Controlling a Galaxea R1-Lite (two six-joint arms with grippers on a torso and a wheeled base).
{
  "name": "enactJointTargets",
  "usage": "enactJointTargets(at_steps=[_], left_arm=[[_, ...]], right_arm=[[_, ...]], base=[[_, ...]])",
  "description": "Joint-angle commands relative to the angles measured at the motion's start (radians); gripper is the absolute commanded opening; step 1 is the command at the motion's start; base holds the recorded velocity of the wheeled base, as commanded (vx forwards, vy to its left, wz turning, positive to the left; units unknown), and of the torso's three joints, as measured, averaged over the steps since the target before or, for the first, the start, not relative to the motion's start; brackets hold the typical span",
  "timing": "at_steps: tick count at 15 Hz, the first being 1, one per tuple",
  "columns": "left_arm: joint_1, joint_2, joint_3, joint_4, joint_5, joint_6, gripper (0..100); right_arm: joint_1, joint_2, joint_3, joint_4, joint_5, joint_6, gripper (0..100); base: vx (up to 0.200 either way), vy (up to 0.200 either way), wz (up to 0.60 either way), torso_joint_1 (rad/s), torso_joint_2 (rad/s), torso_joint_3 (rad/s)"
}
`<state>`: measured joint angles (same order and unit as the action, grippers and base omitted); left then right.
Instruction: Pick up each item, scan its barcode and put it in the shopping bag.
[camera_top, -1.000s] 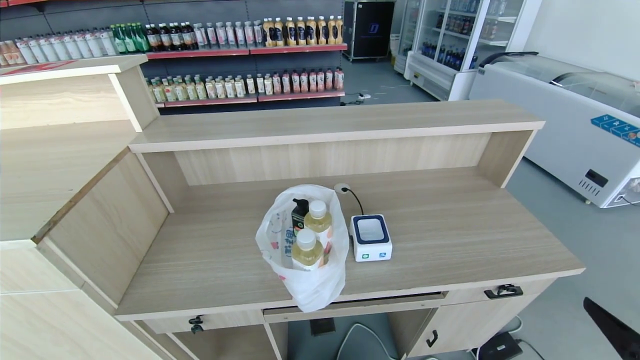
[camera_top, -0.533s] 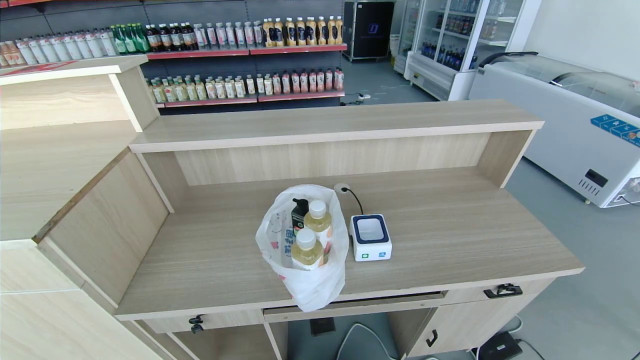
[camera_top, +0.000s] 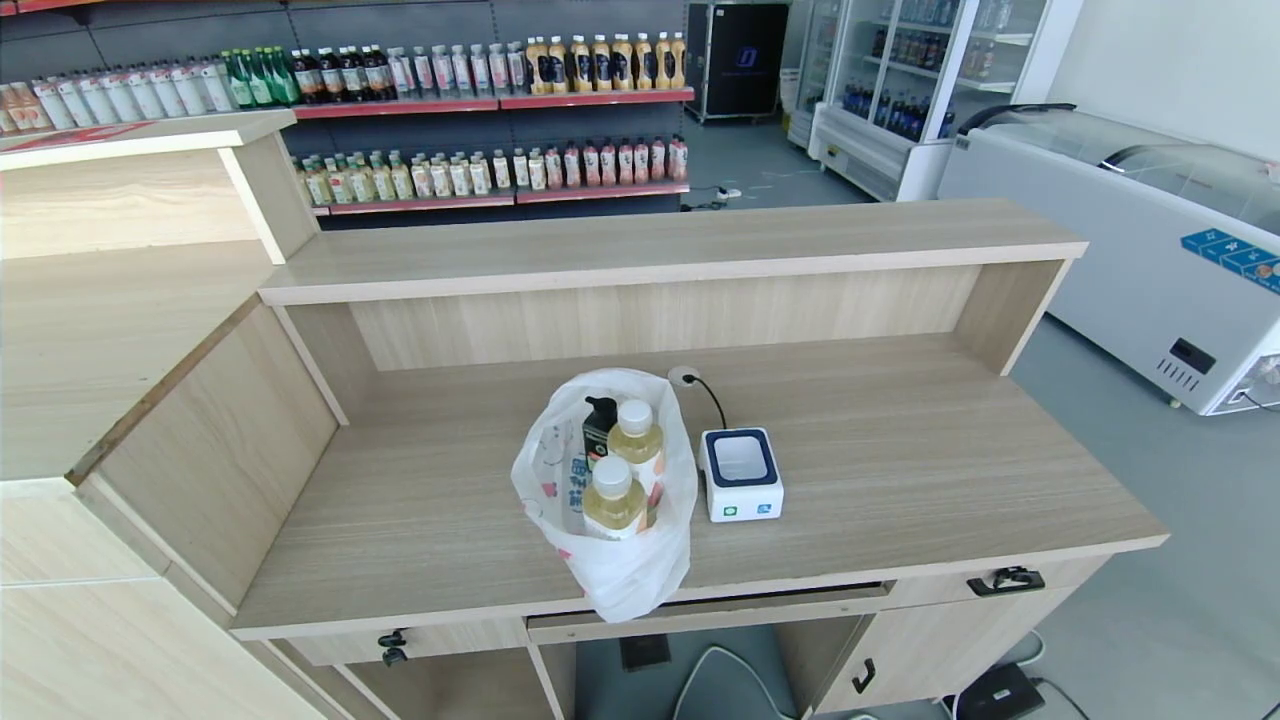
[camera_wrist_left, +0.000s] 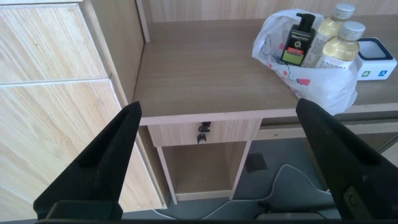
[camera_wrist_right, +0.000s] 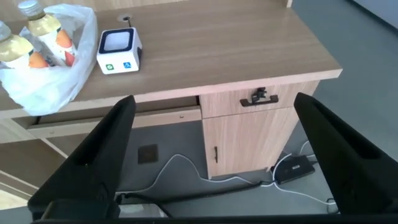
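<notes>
A white plastic shopping bag (camera_top: 620, 570) stands on the wooden counter (camera_top: 900, 450). It holds two yellow drink bottles (camera_top: 612, 495) (camera_top: 637, 435) and a dark pump bottle (camera_top: 598, 425), all upright. Just right of the bag sits the small white barcode scanner (camera_top: 741, 473), its cable running to the back. My left gripper (camera_wrist_left: 217, 106) is open and empty, low in front of the counter's left end, with the bag (camera_wrist_left: 323, 87) far off. My right gripper (camera_wrist_right: 214, 98) is open and empty too, low before the counter's right end, away from the scanner (camera_wrist_right: 118, 50).
A raised ledge (camera_top: 670, 250) runs along the back of the counter and a taller wooden unit (camera_top: 120, 300) closes its left side. Drawers with black handles (camera_top: 1005, 580) (camera_top: 390, 645) sit under the front edge. A chest freezer (camera_top: 1150, 230) stands to the right.
A dark part of my right arm, seen at the head view's lower right corner a second ago, has dropped out of that view. The bag, bottles and scanner have not moved.
</notes>
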<state>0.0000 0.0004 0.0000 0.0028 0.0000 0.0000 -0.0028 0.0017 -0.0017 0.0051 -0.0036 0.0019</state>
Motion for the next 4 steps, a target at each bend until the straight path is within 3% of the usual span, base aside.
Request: enactJointTargets(at_steps=[1,4], left_arm=[[0.0,0.0,0.0,0.0,0.0,0.0,100],[0.0,0.0,0.0,0.0,0.0,0.0,100]], right_arm=[[0.001,-0.002,0.0,0.003,-0.001,0.001,100],[0.0,-0.002,0.0,0.003,-0.001,0.006,100]], base=[[0.0,0.0,0.0,0.0,0.0,0.0],[0.0,0.0,0.0,0.0,0.0,0.0]])
